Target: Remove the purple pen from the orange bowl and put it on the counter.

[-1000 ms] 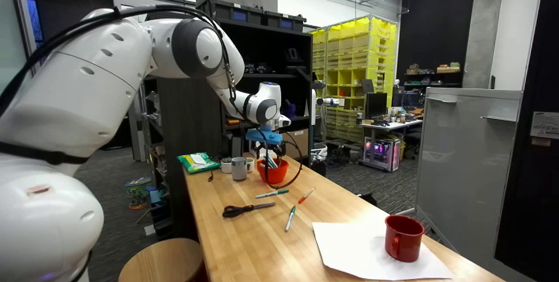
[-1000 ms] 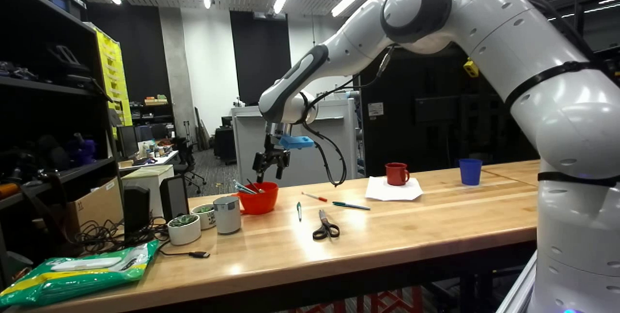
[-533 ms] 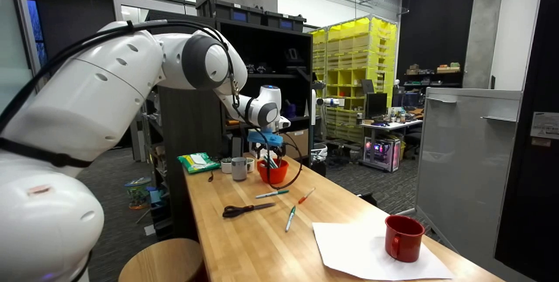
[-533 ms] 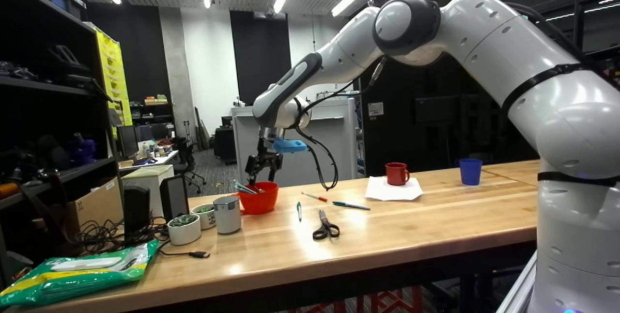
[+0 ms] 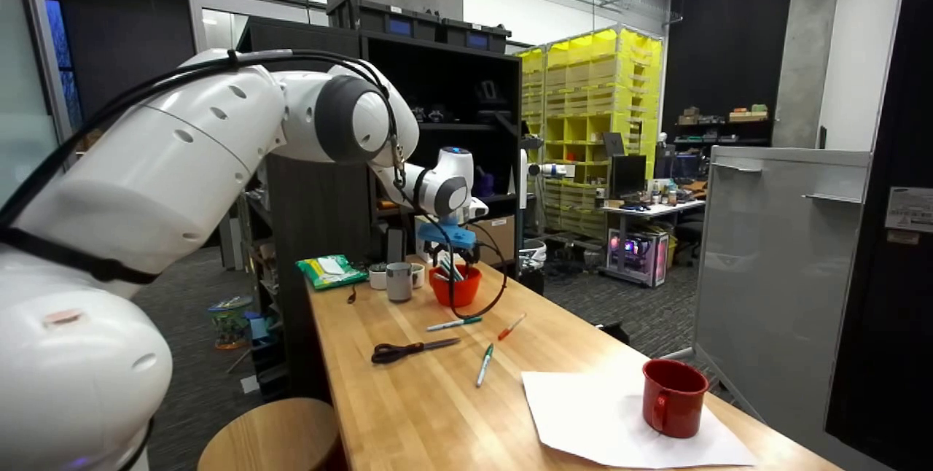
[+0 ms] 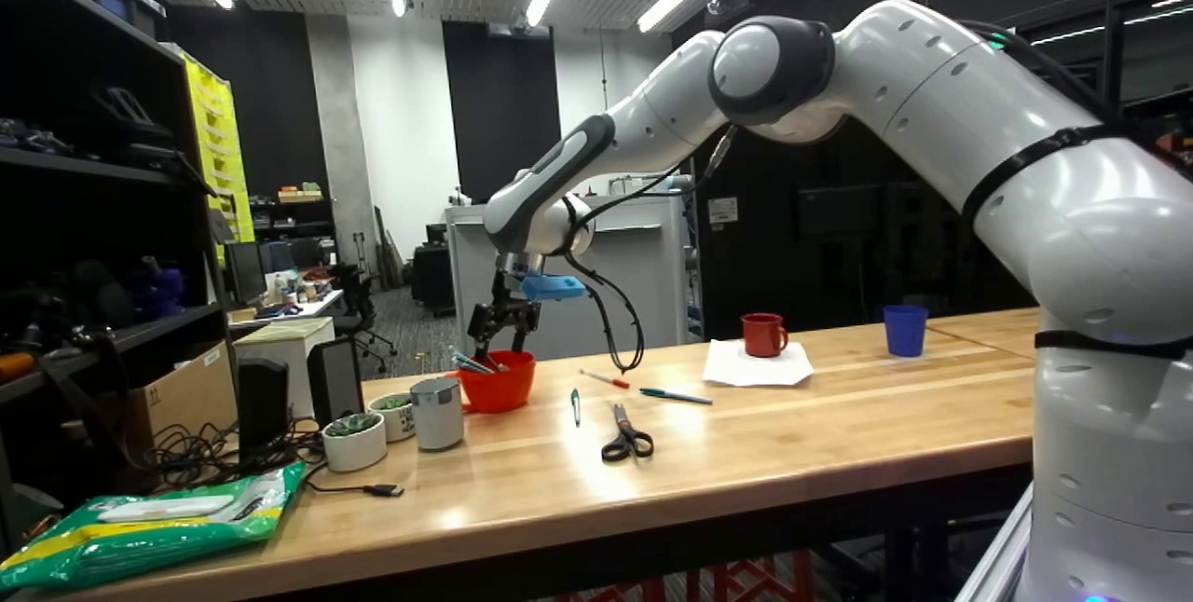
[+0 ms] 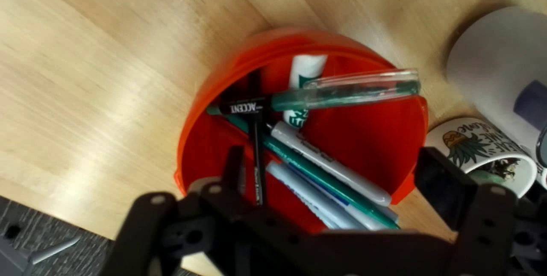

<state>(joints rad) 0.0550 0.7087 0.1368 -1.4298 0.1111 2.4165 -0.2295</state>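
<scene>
i have the gripper [image 7: 333,169] spread wide over the orange bowl [image 6: 500,392], which stands on the desk [image 6: 522,490] beside a grey mug [image 6: 438,413]. in my wrist view, pens [image 7: 331,162] lie jumbled in the bowl, a green marker [image 7: 314,98] lying across a white marker [image 7: 308,66]; i cannot tell whether any of these is the purple pen.

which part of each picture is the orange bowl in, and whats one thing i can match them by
In an exterior view: the orange bowl is below centre, with the grey cup to its left.
In an exterior view: the orange bowl is below and left of centre, the grey cup to its left.
In the wrist view: the orange bowl fills the middle, lower rim partly hidden, the grey cup at upper right.
Shared landmark: the grey cup.
</scene>
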